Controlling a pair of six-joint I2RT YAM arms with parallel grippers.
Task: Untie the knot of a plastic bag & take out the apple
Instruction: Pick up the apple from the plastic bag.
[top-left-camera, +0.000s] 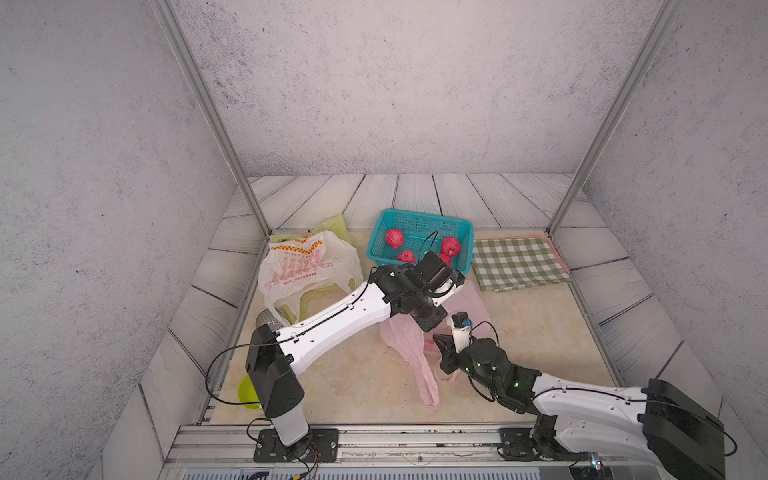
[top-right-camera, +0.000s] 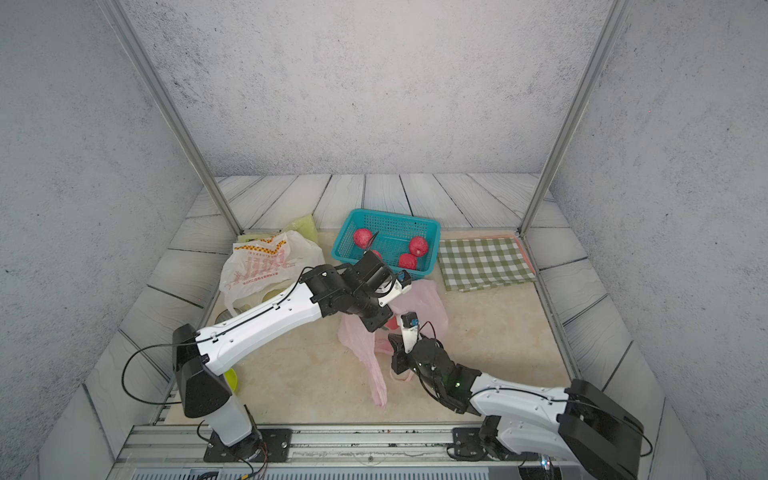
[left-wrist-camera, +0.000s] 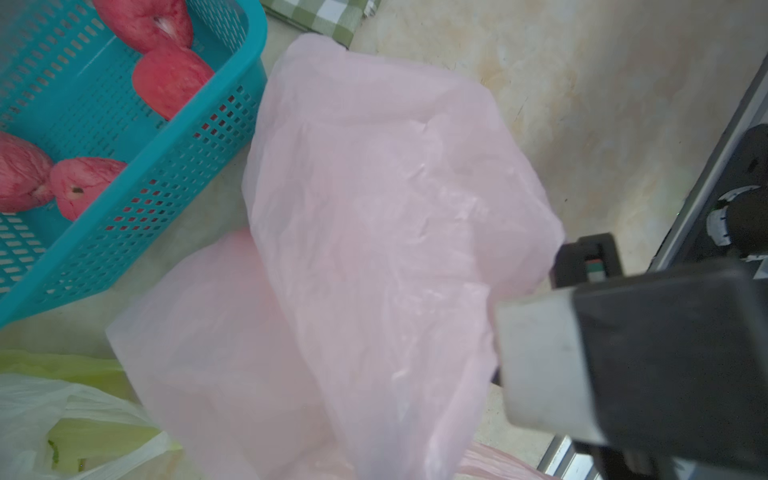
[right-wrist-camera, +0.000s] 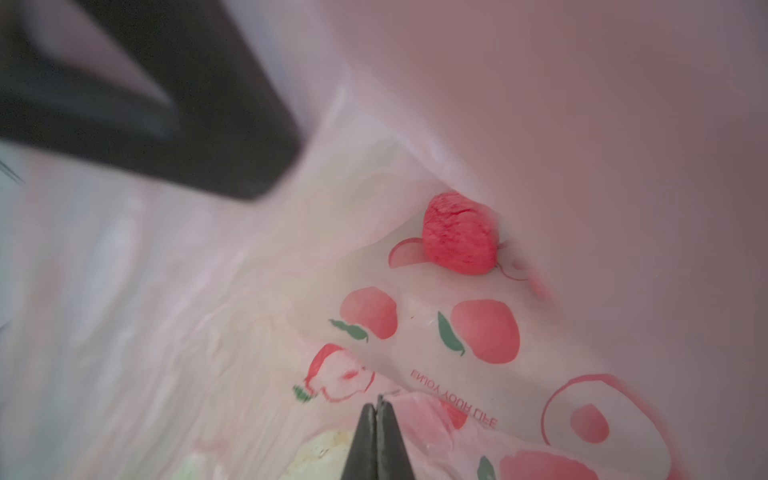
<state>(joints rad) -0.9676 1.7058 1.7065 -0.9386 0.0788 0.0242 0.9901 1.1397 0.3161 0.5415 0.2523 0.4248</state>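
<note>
I find the pink bag (top-left-camera: 409, 347) at lower centre in both top views, mouth open. The left end effector (top-left-camera: 456, 286), pressed together, pinches its thin crinkled film aloft. The right end effector (right-wrist-camera: 379, 405), tips pressed together and empty, sits inside. The apple (right-wrist-camera: 459, 235), matte, rough and roundish, lies ahead of those tips, deeper in; the right arm is nearer.

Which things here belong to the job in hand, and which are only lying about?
Job: pink bag; apple inside it; perhaps the teal basket, already holding apples.
Lying about: white printed bag; green bag; checked cloth.
</note>
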